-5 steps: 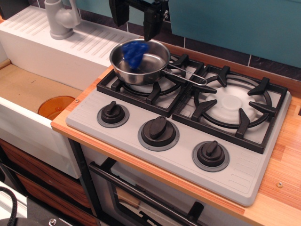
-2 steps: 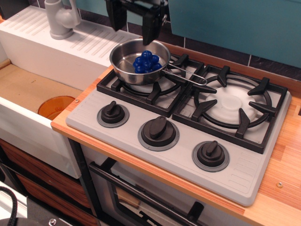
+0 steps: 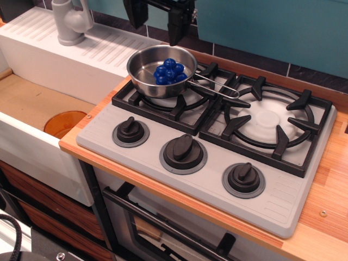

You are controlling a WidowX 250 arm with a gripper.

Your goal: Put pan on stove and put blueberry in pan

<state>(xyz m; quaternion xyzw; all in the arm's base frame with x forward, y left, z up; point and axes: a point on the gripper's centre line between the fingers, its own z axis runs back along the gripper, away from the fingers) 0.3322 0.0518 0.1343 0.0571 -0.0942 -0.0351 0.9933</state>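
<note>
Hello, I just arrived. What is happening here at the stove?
A robot arm is working at a toy stove. The small steel pan sits on the left burner grate, and the blueberry lies inside it. The pincer hangs open above the pan, holding nothing. An orange disc lies in the sink at the left. Both parts of the job look done.

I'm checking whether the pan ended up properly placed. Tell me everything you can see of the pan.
The pan is small, round and shiny, like stainless steel, with low walls and a thin wire loop handle pointing right toward the other burner. It sits upright on the black grate of the stove's left burner, roughly centred. Inside, the blueberry cluster rests on its floor, toward the right side. The end effector hangs above, not touching it.
</note>
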